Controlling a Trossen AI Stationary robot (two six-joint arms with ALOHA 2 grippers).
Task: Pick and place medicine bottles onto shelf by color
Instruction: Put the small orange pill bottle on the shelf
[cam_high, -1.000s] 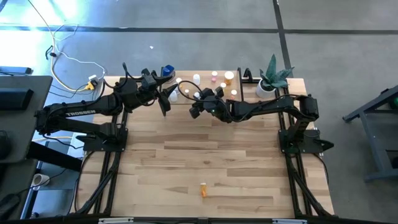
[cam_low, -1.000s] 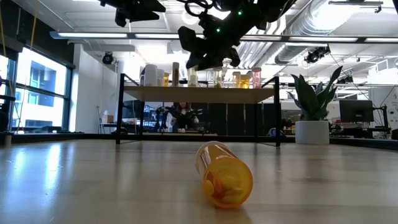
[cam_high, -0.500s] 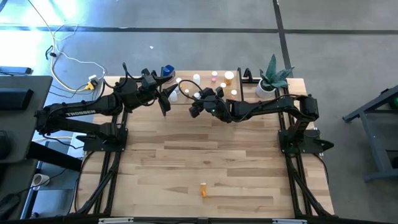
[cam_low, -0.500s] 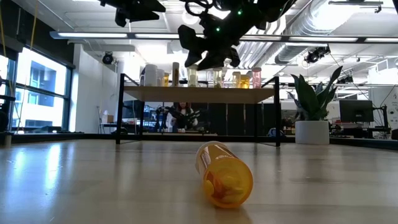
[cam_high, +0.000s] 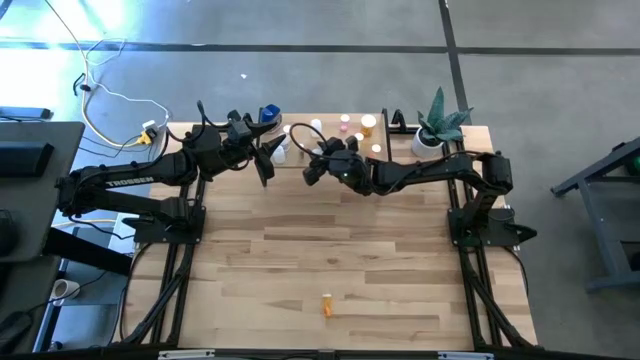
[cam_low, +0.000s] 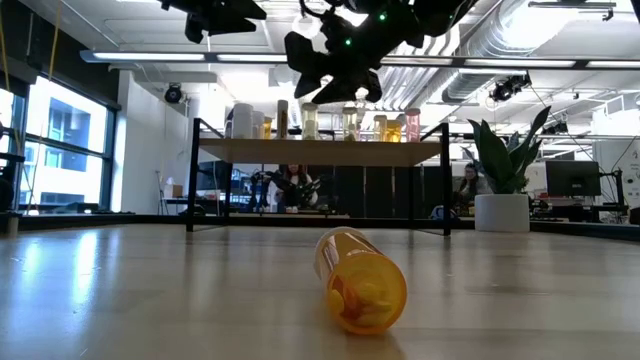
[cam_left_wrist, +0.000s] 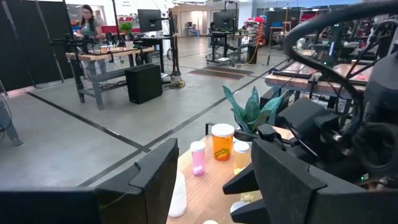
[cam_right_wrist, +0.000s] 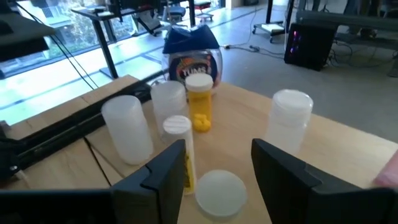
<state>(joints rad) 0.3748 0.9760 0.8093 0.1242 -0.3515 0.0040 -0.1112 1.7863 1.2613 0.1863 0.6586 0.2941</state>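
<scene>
right gripper (cam_high: 312, 172): up over the shelf's (cam_low: 320, 150) bottles (cam_right_wrist: 186, 118), fingers spread, holding nothing
left gripper (cam_high: 268, 158): hanging by the shelf's other end, fingers apart, empty
stray orange bottle (cam_low: 360, 279): lying on the worktop (cam_high: 330, 250), well apart

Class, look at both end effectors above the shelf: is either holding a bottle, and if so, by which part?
Nothing is held. The right end effector is open above a white-capped bottle on the shelf; the left end effector is open and empty.

Grey concrete floor (cam_high: 300, 60) with dark seams, window (cam_low: 60, 150) at left, ceiling strip lights (cam_low: 160, 57), workbenches (cam_left_wrist: 102, 59) beyond.
</scene>
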